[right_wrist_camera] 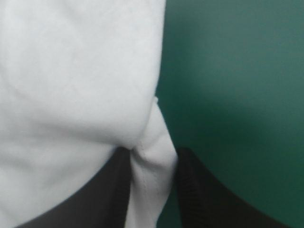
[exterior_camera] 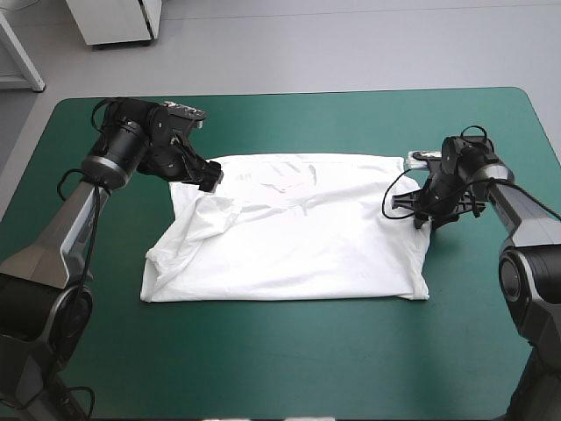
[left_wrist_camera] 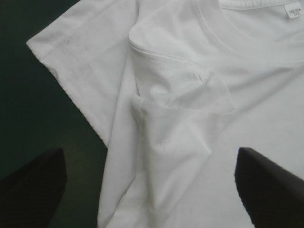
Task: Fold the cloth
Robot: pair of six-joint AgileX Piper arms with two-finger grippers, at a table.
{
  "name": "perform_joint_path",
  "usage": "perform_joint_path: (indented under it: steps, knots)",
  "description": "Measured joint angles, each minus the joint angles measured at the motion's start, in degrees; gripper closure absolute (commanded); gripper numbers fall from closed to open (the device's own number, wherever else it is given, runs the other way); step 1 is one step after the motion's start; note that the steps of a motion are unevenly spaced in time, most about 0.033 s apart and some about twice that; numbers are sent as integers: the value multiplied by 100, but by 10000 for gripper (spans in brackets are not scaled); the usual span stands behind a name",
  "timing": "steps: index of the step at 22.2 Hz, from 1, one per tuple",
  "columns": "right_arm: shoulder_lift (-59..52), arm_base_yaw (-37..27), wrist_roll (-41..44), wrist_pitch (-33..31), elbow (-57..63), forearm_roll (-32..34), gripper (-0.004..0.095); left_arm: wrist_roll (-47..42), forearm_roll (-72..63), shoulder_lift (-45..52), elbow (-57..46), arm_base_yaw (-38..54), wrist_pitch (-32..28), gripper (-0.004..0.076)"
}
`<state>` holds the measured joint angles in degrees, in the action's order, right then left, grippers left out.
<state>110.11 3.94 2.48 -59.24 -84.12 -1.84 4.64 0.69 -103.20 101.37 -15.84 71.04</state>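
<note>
The white T-shirt (exterior_camera: pixel 294 232) lies spread on the teal-green table, its left side rumpled with the sleeve folded in. My left gripper (exterior_camera: pixel 206 175) hovers over the shirt's far left corner, open, with nothing between its fingers (left_wrist_camera: pixel 33 185); under it show the sleeve (left_wrist_camera: pixel 85 71) and the collar (left_wrist_camera: pixel 247 28). At the shirt's right edge my right gripper (exterior_camera: pixel 427 213) is closing on a fold of the T-shirt (right_wrist_camera: pixel 149 175), which bunches between the black fingers (right_wrist_camera: pixel 194 190).
Teal-green cover (exterior_camera: pixel 289 351) shows all around the shirt, widest toward the near edge. A white cabinet (exterior_camera: pixel 114 19) and a table leg stand on the floor beyond the far edge.
</note>
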Motion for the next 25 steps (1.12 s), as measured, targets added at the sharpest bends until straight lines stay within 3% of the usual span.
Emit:
perform_joint_path:
  steps: [5,11,14,17,22,25]
  knots:
    - [-52,0,-44,12,11,-88,927,-95,139,6,0,0,4,-1]
    - [-696,0,582,-353,58,590,927,-99,151,6,-8,0,17,-1]
    - [-940,136,591,-173,58,274,926,-99,151,6,-19,0,17,-1]
    - [-962,869,303,236,58,-241,927,-106,140,6,-19,0,17,-1]
    - [-962,2011,200,708,58,-259,902,-106,135,6,-19,0,17,-1]
    - [-864,2368,33,823,58,-253,712,-112,135,6,-19,0,17,-1]
